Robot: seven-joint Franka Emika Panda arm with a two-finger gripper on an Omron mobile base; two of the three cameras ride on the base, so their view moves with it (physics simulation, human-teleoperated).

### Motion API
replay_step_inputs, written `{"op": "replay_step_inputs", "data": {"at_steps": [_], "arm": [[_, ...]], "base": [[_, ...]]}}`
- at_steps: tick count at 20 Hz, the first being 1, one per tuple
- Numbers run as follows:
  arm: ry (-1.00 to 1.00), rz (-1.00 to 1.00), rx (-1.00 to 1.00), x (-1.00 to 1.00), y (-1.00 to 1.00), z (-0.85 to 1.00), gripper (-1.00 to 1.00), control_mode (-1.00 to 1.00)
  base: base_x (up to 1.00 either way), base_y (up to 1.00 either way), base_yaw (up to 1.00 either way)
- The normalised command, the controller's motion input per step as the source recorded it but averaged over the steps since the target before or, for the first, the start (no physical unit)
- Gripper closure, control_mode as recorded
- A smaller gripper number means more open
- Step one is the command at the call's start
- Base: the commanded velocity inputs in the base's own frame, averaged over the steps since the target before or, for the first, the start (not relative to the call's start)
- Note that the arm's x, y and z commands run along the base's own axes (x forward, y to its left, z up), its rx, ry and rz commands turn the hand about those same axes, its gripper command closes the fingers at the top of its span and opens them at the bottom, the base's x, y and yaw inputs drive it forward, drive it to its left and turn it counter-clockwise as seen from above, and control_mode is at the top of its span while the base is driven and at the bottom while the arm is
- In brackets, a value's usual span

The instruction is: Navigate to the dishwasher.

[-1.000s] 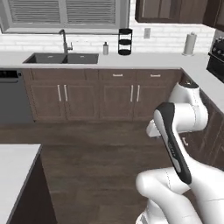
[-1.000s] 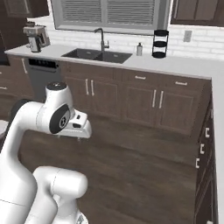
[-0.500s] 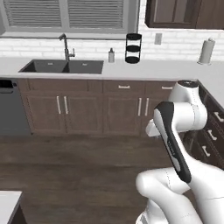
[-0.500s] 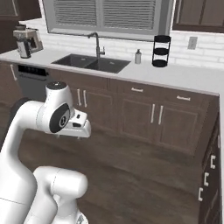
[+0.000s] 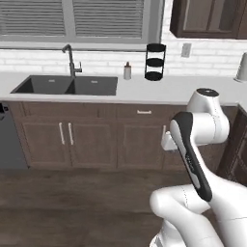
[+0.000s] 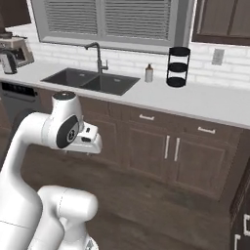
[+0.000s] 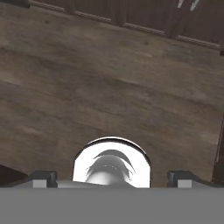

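While the base was mid-drive, these held:
Jaws (image 7: 112, 183): tips wide apart at the bottom corners of the hand view, holding nothing, over bare wood floor (image 7: 87, 87).
Dishwasher (image 5: 8, 140): grey panel at the left edge of the left base view, left of the sink (image 5: 67, 86) in the counter (image 5: 193, 91).
Advice: steer further left until its front sits centred; keep the arm tucked.

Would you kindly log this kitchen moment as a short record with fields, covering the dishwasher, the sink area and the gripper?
dishwasher: grey front, left of the sink cabinets, partly behind the arm in the right base view
sink: dark double basin set in the white counter
faucet: dark, behind the sink
soap bottle: on the counter, right of the sink
black tiered rack: beside the bottle
gripper: fingers wide apart, over wood floor, holding nothing
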Motion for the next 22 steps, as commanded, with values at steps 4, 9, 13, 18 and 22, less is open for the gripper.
{"op": "replay_step_inputs", "data": {"at_steps": [4,9,13,18,22], "arm": [[0.00,0.00,0.00,0.00,0.00,0.00,-1.00,1.00],[0.00,0.00,0.00,0.00,0.00,0.00,-1.00,1.00],[0.00,0.00,0.00,0.00,0.00,0.00,-1.00,1.00],[0.00,0.00,0.00,0.00,0.00,0.00,-1.00,1.00],[0.00,0.00,0.00,0.00,0.00,0.00,-1.00,1.00]], "base": [[1.00,0.67,0.00],[0.80,0.97,0.00],[0.67,1.00,0.00],[0.56,1.00,0.00],[0.61,1.00,0.00]]}}
